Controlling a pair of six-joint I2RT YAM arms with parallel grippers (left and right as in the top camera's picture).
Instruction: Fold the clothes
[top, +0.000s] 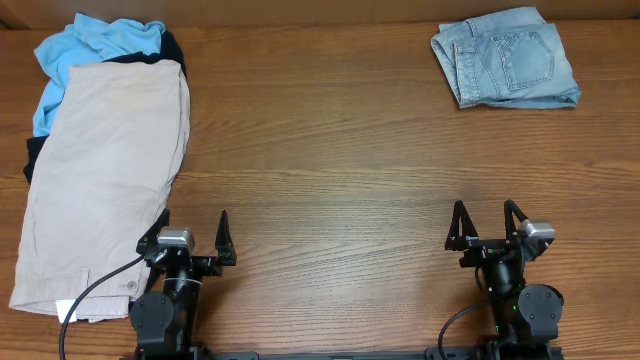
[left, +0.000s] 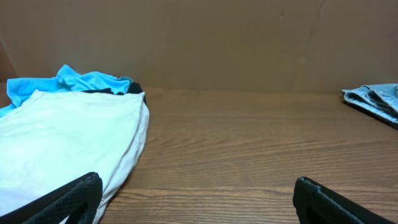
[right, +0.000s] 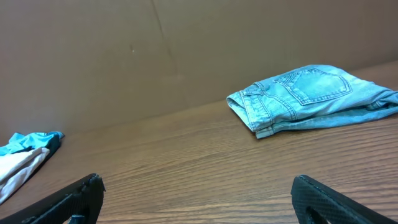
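The left gripper (top: 192, 228) and right gripper (top: 485, 215) were spread wide, holding nothing. The beige shorts (top: 100, 180) lay over a light-blue shirt (top: 95, 45) beside the left gripper

L arm (top: 165, 305), R arm (top: 522, 295) folded low; jaws wide, empty.

You have a wooden table (top: 330, 150). At left, beige shorts (top: 105, 180) overlap a light-blue shirt (top: 95, 42) and a black garment (top: 172, 45). A folded denim garment (top: 505, 58) lies upper right, well apart.
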